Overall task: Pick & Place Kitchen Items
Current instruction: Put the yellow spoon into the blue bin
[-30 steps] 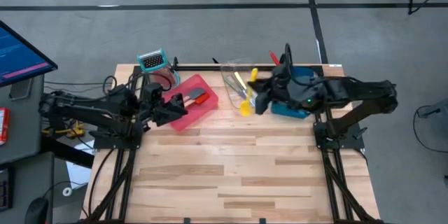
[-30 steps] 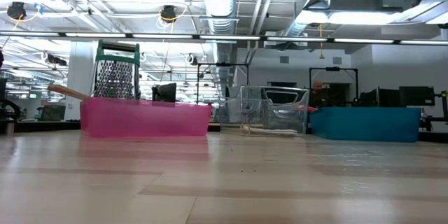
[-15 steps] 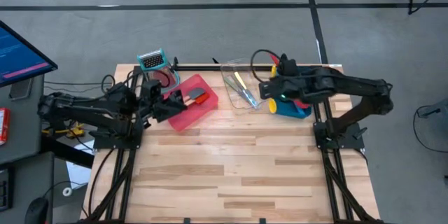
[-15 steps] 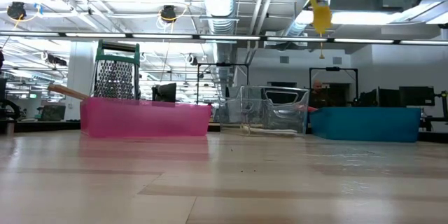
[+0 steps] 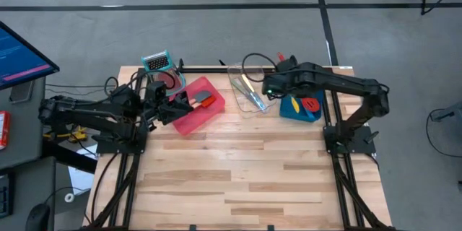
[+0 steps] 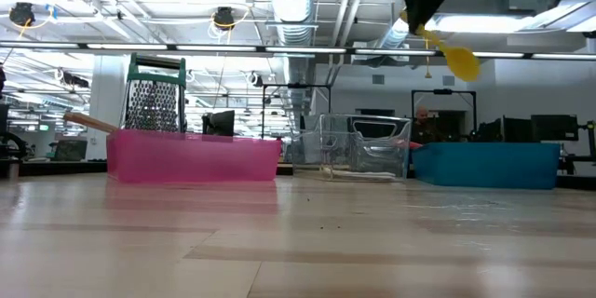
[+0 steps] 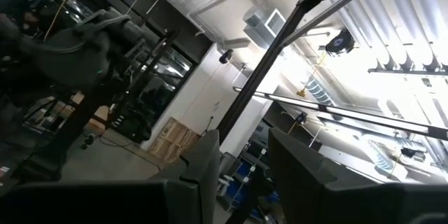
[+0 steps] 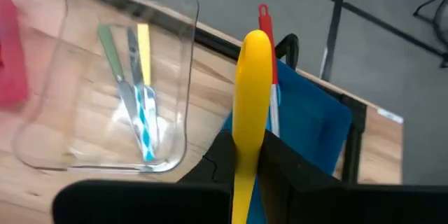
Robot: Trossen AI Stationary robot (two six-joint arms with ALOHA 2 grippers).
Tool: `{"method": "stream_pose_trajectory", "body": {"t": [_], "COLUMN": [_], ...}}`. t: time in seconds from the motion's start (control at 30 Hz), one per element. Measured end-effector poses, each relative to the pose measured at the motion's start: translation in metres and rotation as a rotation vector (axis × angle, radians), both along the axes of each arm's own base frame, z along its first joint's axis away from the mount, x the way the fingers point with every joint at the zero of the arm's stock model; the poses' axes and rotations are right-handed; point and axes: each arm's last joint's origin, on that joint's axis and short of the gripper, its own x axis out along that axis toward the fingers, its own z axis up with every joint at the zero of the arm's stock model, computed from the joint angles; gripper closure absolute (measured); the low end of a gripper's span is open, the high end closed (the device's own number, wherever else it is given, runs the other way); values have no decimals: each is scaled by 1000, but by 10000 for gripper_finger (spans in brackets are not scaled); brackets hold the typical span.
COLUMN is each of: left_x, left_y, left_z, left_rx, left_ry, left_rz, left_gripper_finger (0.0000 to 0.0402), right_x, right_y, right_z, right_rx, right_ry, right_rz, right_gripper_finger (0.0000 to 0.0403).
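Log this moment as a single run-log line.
right gripper: shut on yellow spoon, raised between clear tray and blue tray | left gripper: over red tray

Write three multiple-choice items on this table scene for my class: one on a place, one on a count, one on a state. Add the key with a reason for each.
1. Where is the grater?
A. behind the red tray
B. in the blue tray
C. in the clear tray

2. How many knives lie in the clear tray?
A. none
B. three
C. six

3. What is the state of the right claw?
A. open and empty
B. shut on the yellow spoon
C. shut on a knife

Key: 1 A, it stands at the far edge, just beyond the red tray. 2 B, the right wrist view shows green, blue and yellow handles. 3 B, the fingers clamp the spoon's handle.
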Motion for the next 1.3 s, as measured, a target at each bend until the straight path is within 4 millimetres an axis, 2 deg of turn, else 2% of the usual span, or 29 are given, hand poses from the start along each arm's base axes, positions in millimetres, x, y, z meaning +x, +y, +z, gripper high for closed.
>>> {"method": "stream_pose_trajectory", "body": {"t": [0.13, 0.27, 0.33, 0.53, 0.73, 0.9, 1.03, 1.3], "left_x": [0, -5, -7, -18, -23, -23, -23, -26], "left_y": [1, 2, 4, 13, 20, 24, 27, 40], "left_z": [0, 4, 5, 12, 15, 15, 15, 16], "left_rx": [-12, -32, -44, -88, -80, -78, -77, -92], "left_ry": [-3, -28, -33, -82, -105, -106, -108, -121], "left_rz": [18, 51, 79, 209, 316, 341, 359, 457], "left_gripper_finger": [294, 294, 294, 294, 294, 294, 294, 294], "right_x": [9, 15, 17, 12, -7, -23, -31, -39], "right_y": [-11, -14, -10, 1, 18, 31, 46, 81], "right_z": [-11, -11, -5, 51, 114, 152, 177, 205], "right_rx": [6, -1, 0, 9, -72, -148, -173, -310], "right_ry": [80, 78, 39, -291, -701, -987, -1210, -1478], "right_rz": [20, 78, 149, 396, 654, 886, 1097, 1547], "right_gripper_finger": [374, 372, 373, 371, 377, 375, 376, 371]}}
